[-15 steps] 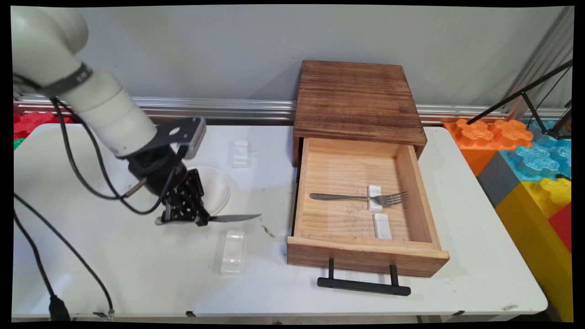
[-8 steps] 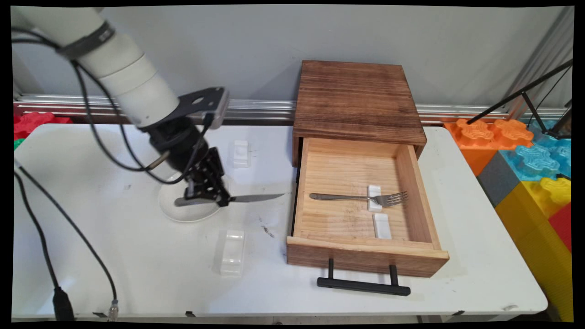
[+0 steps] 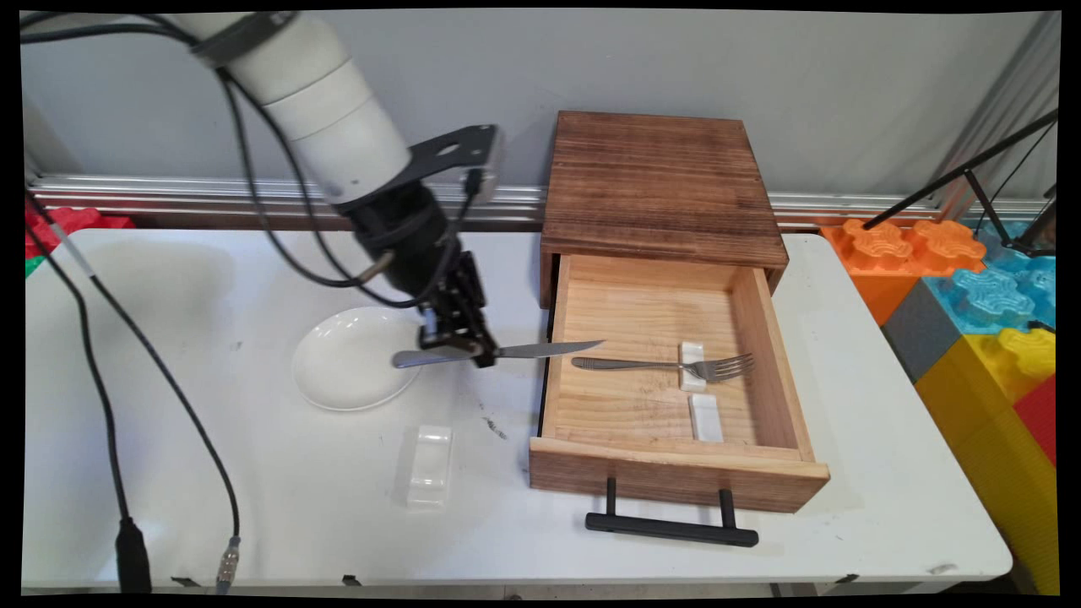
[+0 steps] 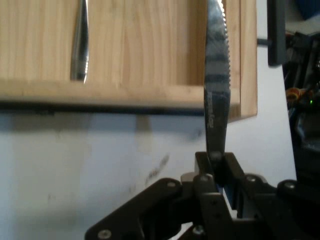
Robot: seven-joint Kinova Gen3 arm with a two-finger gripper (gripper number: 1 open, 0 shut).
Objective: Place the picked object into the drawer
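My gripper (image 3: 469, 348) is shut on a steel knife (image 3: 507, 352), held level above the table. Its handle points left over the white plate's (image 3: 346, 363) edge, and its serrated blade tip reaches over the left wall of the open wooden drawer (image 3: 650, 460). In the hand view the knife (image 4: 216, 75) rises from my gripper (image 4: 216, 162) across the drawer wall (image 4: 125, 95). A fork (image 3: 667, 366) lies inside the drawer, its neck on a small white rest (image 3: 692, 365). The fork's handle end (image 4: 80, 45) shows in the hand view. A second white rest (image 3: 706, 417) lies nearer the drawer front.
The drawer juts from a dark wooden cabinet (image 3: 663, 181) at the back; its black handle (image 3: 671, 528) sticks out toward the near edge. A white rest (image 3: 431, 464) lies on the table left of the drawer. Black cables (image 3: 110, 397) hang at the left. Coloured foam blocks (image 3: 980, 304) stand right.
The arm has carried the knife up and to the right, from over the plate's near side to the drawer's left wall. The plate is now uncovered.
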